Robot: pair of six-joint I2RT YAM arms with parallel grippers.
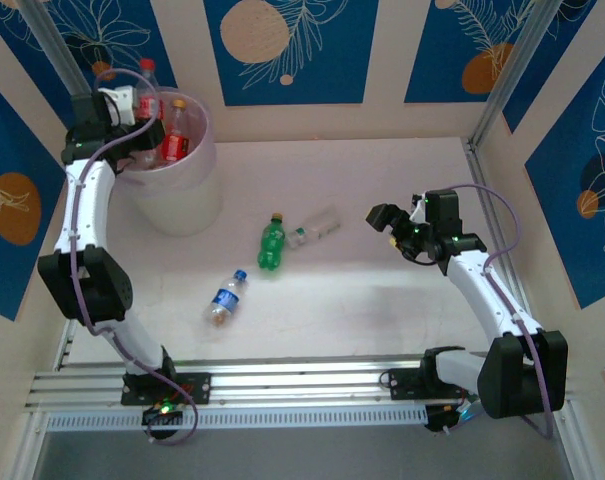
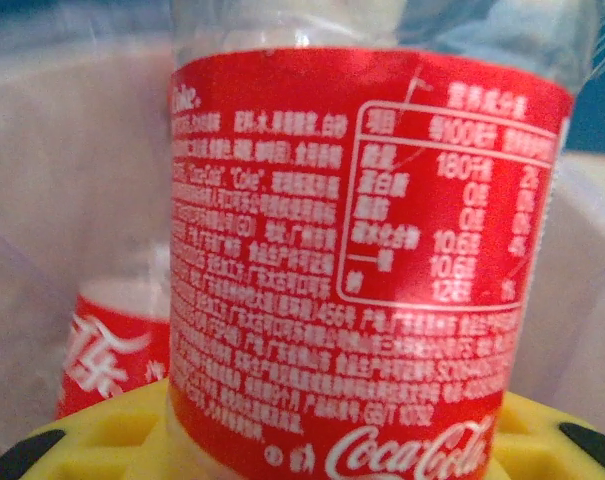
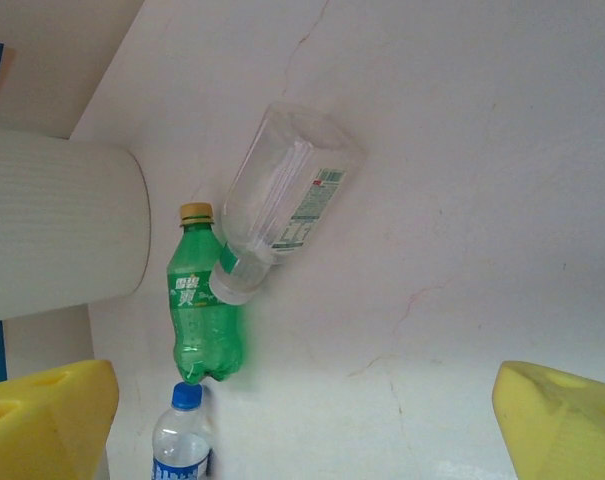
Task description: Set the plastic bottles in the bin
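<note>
My left gripper (image 1: pixel 134 112) hangs over the pale bin (image 1: pixel 187 205) at the far left, shut on an upright red-labelled cola bottle (image 2: pixel 362 260) that stands between its yellow fingers (image 2: pixel 92 440). More red-labelled bottles (image 1: pixel 176 138) stand inside the bin, one of them (image 2: pixel 107 345) just behind the held one. On the table lie a green bottle (image 1: pixel 272 245), a clear bottle (image 1: pixel 315 228) touching its neck, and a blue-labelled bottle (image 1: pixel 225 298). My right gripper (image 1: pixel 387 220) hovers open to the right of them, with the green bottle (image 3: pixel 204 310) and the clear bottle (image 3: pixel 282 200) ahead of it.
Blue-and-cream patterned walls close the table in on three sides. A metal rail (image 1: pixel 302 385) runs along the near edge by the arm bases. The bin's wall (image 3: pixel 62 220) appears at the left of the right wrist view.
</note>
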